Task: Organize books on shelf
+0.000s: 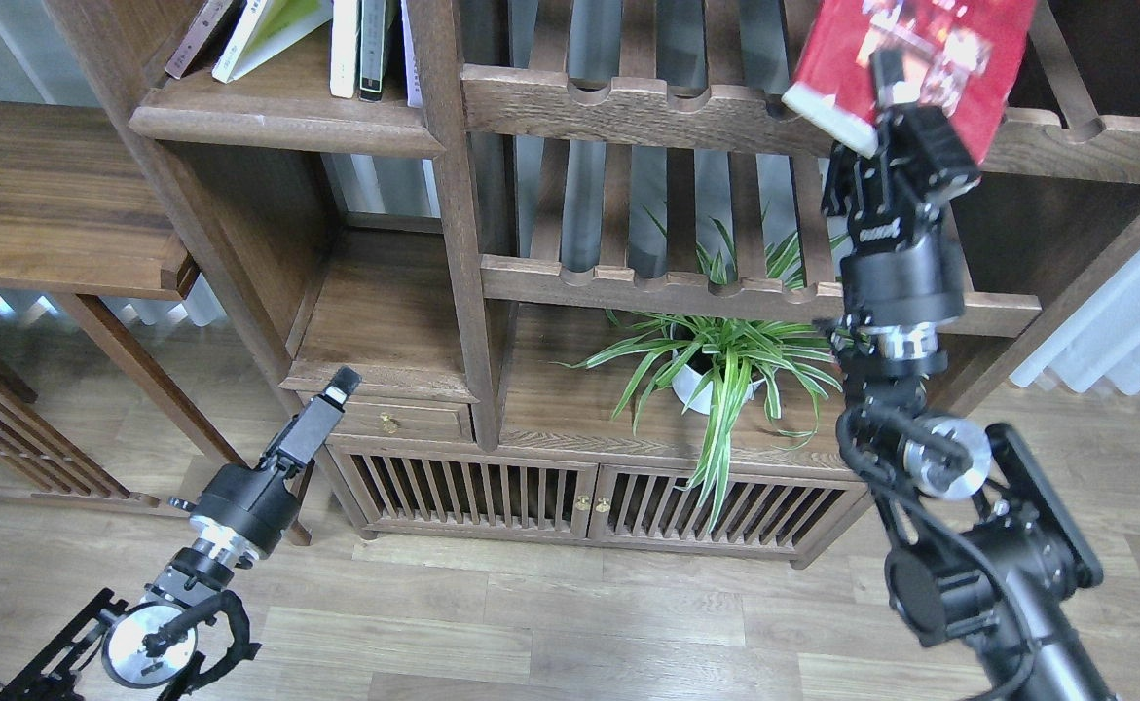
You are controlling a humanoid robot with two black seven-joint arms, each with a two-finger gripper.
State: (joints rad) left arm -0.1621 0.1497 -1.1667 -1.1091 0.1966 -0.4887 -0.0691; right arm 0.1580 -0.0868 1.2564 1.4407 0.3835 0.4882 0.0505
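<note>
A red book [920,58] with small photos on its cover is held tilted in the air at the top right, in front of the upper slatted rack. My right gripper [905,92] is shut on its lower edge. On the shelf [287,122] at the top left lean a dark maroon book [202,37] and a yellow-green book [273,29], next to thin white and dark upright books [360,49]. My left gripper [338,387] hangs low at the left, in front of the small drawer, its fingers together with nothing between them.
Two slatted notched racks [647,97] fill the bookcase's middle. A potted spider plant [725,365] stands on the cabinet top under my right arm. A side table board [54,209] juts out at the left. A thick post [453,195] separates shelf and racks.
</note>
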